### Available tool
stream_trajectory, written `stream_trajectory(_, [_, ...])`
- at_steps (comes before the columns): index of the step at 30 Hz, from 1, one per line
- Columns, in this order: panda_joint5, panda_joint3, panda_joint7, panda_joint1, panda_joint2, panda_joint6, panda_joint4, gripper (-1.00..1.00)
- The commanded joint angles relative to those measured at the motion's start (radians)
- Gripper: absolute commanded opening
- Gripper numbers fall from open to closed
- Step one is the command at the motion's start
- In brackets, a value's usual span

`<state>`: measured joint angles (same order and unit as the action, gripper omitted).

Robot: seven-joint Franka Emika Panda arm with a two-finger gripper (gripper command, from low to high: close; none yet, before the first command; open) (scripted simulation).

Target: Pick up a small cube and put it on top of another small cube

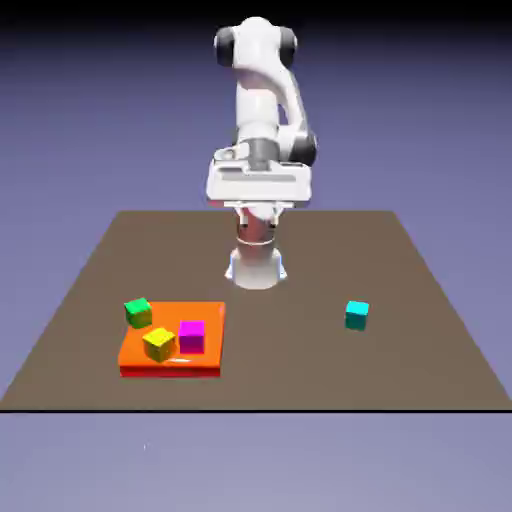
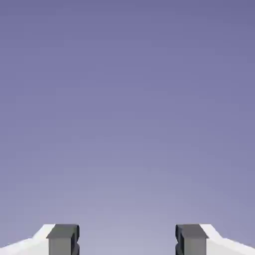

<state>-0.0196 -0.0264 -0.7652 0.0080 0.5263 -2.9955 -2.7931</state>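
Claw (image 2: 127,241) released, holding nothing, raised high over desk (image 1: 300,250), aimed at bare backdrop. Cyan cube (image 1: 357,314) far below claw, toward exterior view's right, well apart from yellow cube (image 1: 158,344) on orange tray (image 1: 210,362).

No writing, label, brand, number or sign can be read in either view. The cubes' faces are plain, the arm's white shells carry no marking, and the table and backdrop are bare of any lettering.
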Motion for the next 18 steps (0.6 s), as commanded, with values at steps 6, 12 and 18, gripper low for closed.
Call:
stream_trajectory(6, [-0.098,-0.132,-0.120,-0.020,-0.217,0.206,0.084,0.00])
stream_trajectory(12, [-0.195,-0.263,-0.241,-0.040,-0.435,0.413,0.168,0.00])
stream_trajectory(18, [-0.293,-0.395,-0.361,-0.059,-0.652,0.619,0.252,0.00])
